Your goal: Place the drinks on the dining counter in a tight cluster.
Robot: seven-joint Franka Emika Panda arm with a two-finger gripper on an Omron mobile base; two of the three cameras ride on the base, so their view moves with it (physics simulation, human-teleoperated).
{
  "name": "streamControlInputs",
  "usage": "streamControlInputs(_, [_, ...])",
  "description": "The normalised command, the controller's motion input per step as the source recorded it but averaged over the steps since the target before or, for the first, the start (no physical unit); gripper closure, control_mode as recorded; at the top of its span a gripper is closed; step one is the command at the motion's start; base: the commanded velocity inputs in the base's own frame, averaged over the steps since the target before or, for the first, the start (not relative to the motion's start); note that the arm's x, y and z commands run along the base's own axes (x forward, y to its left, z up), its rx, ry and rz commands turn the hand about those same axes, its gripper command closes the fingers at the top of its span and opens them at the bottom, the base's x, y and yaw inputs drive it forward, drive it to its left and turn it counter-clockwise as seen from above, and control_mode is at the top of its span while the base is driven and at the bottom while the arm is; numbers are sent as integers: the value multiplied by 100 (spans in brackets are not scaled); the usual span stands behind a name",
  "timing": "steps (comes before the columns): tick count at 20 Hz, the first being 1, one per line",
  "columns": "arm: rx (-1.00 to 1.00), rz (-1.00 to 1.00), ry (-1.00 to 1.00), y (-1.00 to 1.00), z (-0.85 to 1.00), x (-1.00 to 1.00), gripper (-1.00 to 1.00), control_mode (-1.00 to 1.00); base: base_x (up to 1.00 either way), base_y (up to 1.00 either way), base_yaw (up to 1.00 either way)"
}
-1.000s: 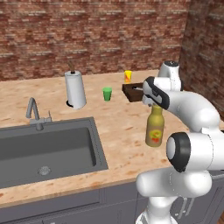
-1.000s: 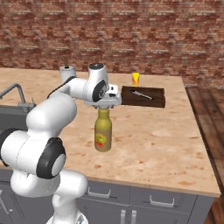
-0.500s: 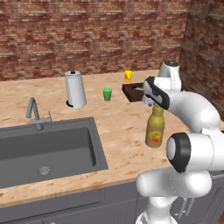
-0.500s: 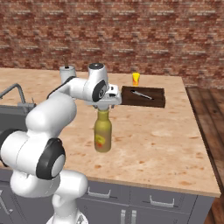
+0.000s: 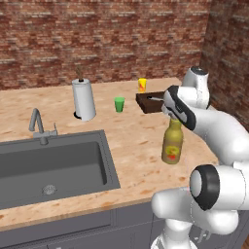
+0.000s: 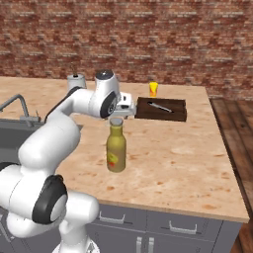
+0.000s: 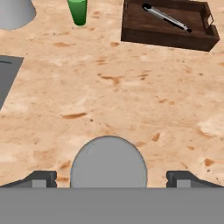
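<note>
Grey cap (image 7: 108, 161) sits nearest you, between the fingertips (image 7: 40, 178) of the claw (image 7: 109, 180), which stands spread wide and holds nothing. That cap tops the yellow-olive bottle (image 6: 116, 148), upright on the surface (image 6: 197, 163) near the front edge. You should judge it stiff, probably smooth and bottom-heavy, so take it at the neck just under the cap. Farther back lie the tray (image 7: 168, 24) and green cup (image 7: 78, 11).
</note>
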Motion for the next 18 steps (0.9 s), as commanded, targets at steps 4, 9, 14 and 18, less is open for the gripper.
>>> streamControlInputs(4, [0, 0, -16, 0, 40, -57, -100, -100, 0, 0, 0])
streamControlInputs(9, [0, 0, -10, 0, 27, -96, -100, -100, 0, 0, 0])
streamControlInputs(14, [0, 0, -1, 2, 14, -97, -100, -100, 0, 0, 0])
streamControlInputs(18, [0, 0, 8, 9, 10, -78, -100, -100, 0, 0, 0])
